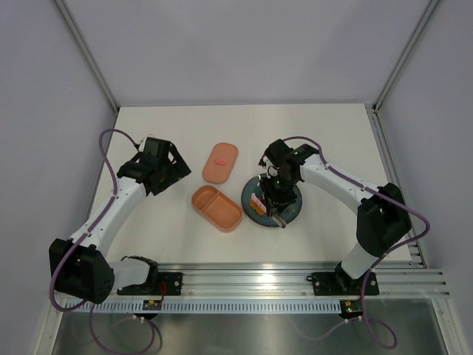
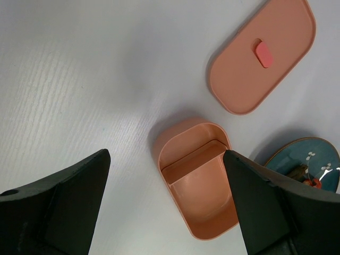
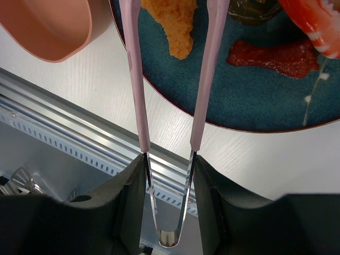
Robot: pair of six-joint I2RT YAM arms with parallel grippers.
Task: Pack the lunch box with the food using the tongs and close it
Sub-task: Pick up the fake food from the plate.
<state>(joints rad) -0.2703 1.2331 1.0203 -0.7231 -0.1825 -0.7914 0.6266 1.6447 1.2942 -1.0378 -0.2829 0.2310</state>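
The teal plate (image 3: 255,101) lies ahead of the right gripper (image 3: 169,170), whose fingers (image 3: 127,196) clamp the tongs (image 3: 204,79) near their bend, so the pink arms straddle the orange piece (image 3: 172,24). The lunch box base (image 2: 199,186) sits unfilled beyond and below the left gripper (image 2: 166,159)'s spread, empty fingers, probably so they can steady it. Its lid (image 2: 260,56) lies beyond their tips. Only the right wrist view shows the food clearly

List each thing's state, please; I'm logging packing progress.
Lunch box: open, both compartments empty.
Lid: off, lying flat beside it.
Tongs: held, arms apart over the plate.
Food: on the plate, unpacked.
Left gripper: jaws open, empty.
Right gripper: jaws shut on tongs.
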